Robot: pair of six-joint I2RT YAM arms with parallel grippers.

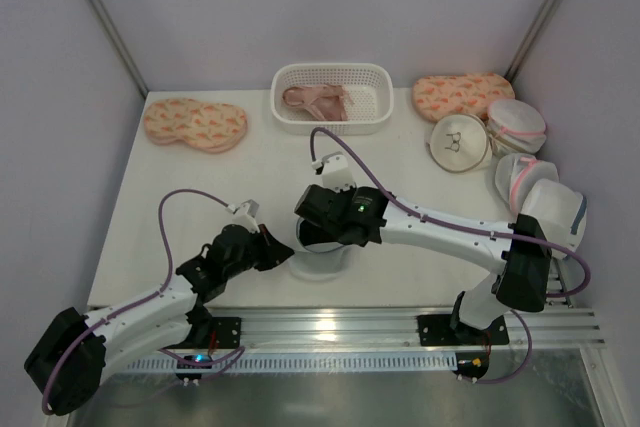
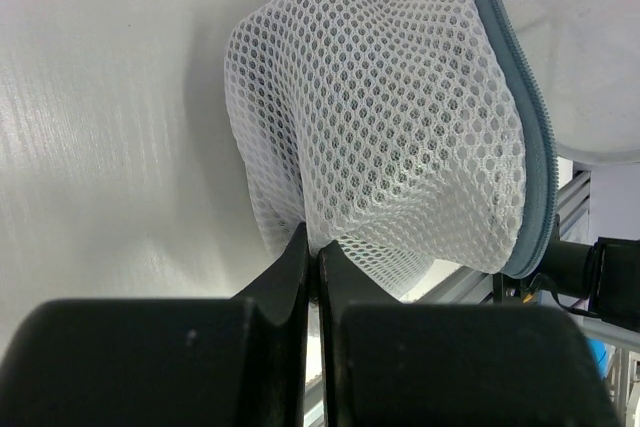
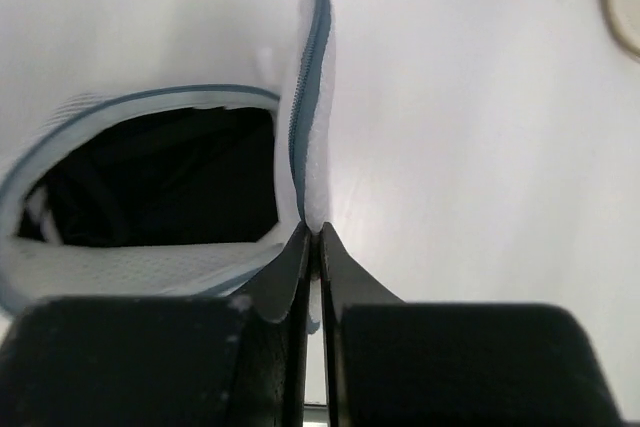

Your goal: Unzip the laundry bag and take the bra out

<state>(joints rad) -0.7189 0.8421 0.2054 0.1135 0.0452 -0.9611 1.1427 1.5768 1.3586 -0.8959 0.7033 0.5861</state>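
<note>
**Bag opened, bra not yet out**

**Top external view.** Locate the laundry bag (image 1: 325,265) on the table (image 1: 200,197), near the near edge and about midway between the two arm bases. The left pincer (image 1: 285,250) meets it from the left. The right pincer (image 1: 330,235) comes down on it from above and hides most of it. From here you cannot tell how either pincer's jaws stand.

**Left wrist view.** The left pincer (image 2: 312,247) is closed on a fold of the mesh wall (image 2: 400,117), low on the dome. The zip (image 2: 530,147) runs along the rim on the side far from the pincer. Treat this grip as the anchor that keeps the bag in place.

**Right wrist view.** The right pincer (image 3: 312,237) is clamped on the loose flap (image 3: 310,97), which stands upright on edge. To its left the bag gapes, and the dark mass inside is judged to be the bra (image 3: 160,177), lying wholly within the bag.

**Progress.** The unzipping is judged done, or done far enough to give access. Removing the bra is left. One pincer must let go and reach into the opening.

**Orientation.** The bag is round and shows no clear long axis. Its opening faces up, towards the right wrist camera. The raised flap's edge runs straight away from the right pincer.
</note>
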